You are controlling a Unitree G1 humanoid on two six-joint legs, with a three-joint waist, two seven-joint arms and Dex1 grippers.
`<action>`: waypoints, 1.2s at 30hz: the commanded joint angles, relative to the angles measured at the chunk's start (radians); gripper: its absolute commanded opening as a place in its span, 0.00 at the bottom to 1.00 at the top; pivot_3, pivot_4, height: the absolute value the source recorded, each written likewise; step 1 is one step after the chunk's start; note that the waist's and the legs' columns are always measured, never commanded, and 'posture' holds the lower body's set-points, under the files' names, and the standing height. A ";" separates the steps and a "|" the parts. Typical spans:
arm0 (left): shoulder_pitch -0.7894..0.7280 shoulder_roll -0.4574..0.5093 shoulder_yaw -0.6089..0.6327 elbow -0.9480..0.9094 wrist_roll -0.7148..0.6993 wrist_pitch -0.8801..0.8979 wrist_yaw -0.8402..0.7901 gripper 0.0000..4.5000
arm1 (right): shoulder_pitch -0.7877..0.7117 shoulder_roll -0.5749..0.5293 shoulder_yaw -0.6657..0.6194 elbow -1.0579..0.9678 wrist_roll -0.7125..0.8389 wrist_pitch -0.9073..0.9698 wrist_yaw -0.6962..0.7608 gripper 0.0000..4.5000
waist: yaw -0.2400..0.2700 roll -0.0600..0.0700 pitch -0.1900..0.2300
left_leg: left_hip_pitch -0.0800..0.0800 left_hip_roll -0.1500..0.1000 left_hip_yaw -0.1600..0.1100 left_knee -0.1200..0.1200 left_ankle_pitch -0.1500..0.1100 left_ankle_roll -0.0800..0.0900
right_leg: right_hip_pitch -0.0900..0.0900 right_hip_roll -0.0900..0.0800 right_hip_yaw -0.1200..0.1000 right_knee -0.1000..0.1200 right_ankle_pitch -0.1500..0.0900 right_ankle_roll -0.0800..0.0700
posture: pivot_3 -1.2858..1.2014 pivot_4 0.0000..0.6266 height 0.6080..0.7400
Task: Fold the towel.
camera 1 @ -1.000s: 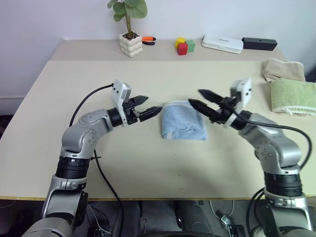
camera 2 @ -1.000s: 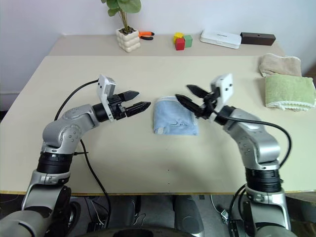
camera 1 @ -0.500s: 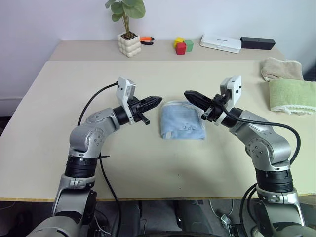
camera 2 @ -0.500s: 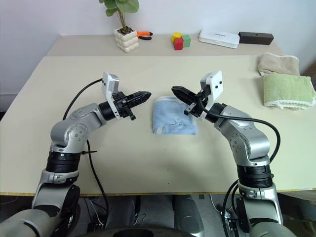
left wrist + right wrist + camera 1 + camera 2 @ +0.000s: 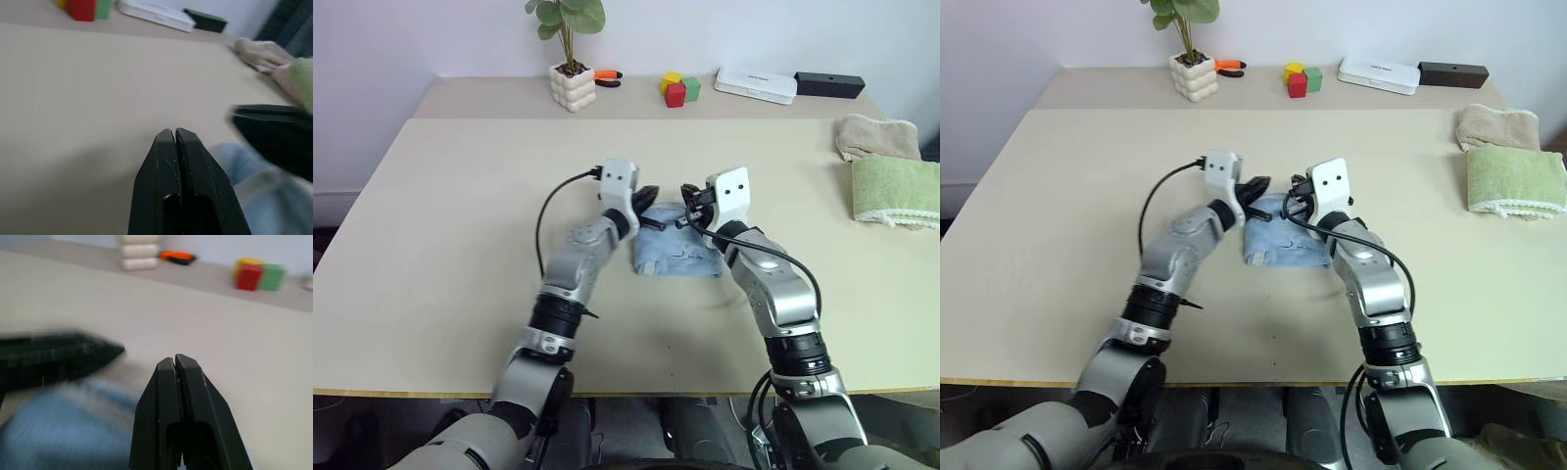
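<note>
The light blue towel (image 5: 677, 257) lies folded into a small pad at the middle of the beige table (image 5: 460, 196). Both arms reach in over its far edge, close side by side. My left gripper (image 5: 648, 197) hovers over the towel's far left corner, shut, and its fingertips (image 5: 175, 133) press together with nothing between them. My right gripper (image 5: 689, 196) is at the far right corner, also shut and empty, with its fingertips (image 5: 173, 360) together. In each wrist view the other gripper shows as a dark blur, with blue cloth (image 5: 254, 196) just below.
A green folded towel (image 5: 896, 191) and a beige folded towel (image 5: 873, 135) sit at the right edge. Along the back stand a potted plant (image 5: 572, 83), an orange-handled tool (image 5: 607, 78), coloured blocks (image 5: 678, 90), a white box (image 5: 756, 86) and a black box (image 5: 828, 85).
Both arms swung inward from either side of the towel and now meet over its far edge. Both grippers went from open to shut. The towel has not moved.
</note>
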 commanded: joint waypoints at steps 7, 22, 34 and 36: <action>0.053 0.035 -0.042 0.074 0.120 0.032 0.073 0.01 | 0.137 0.011 0.048 0.062 -0.189 -0.053 -0.153 0.00 | -0.003 0.001 -0.001 | 0.002 0.000 0.000 0.000 0.000 0.000 | 0.001 0.000 0.000 0.001 0.000 0.000 | 0.52 0.24 1.00; 0.100 0.136 0.044 0.001 0.045 0.020 0.008 0.01 | 0.117 -0.005 -0.064 0.122 -0.162 -0.093 -0.216 0.00 | -0.029 0.001 -0.002 | 0.013 0.000 0.000 -0.002 0.000 0.000 | 0.011 0.001 0.001 0.001 -0.001 0.000 | 0.52 0.24 1.00; 0.079 0.162 0.120 -0.118 -0.036 0.015 -0.090 1.00 | 0.041 0.010 -0.160 0.139 -0.097 -0.104 -0.186 0.96 | -0.025 0.001 -0.002 | 0.012 0.000 0.000 -0.002 0.000 0.000 | 0.010 0.001 0.001 0.001 -0.001 0.000 | 0.52 0.24 1.00; 0.071 0.170 0.133 -0.128 -0.046 -0.003 -0.108 1.00 | 0.032 0.006 -0.175 0.143 -0.094 -0.104 -0.186 0.98 | -0.026 0.001 -0.002 | 0.012 0.000 0.000 -0.002 0.000 0.000 | 0.010 0.001 0.001 0.001 -0.001 0.000 | 0.52 0.24 1.00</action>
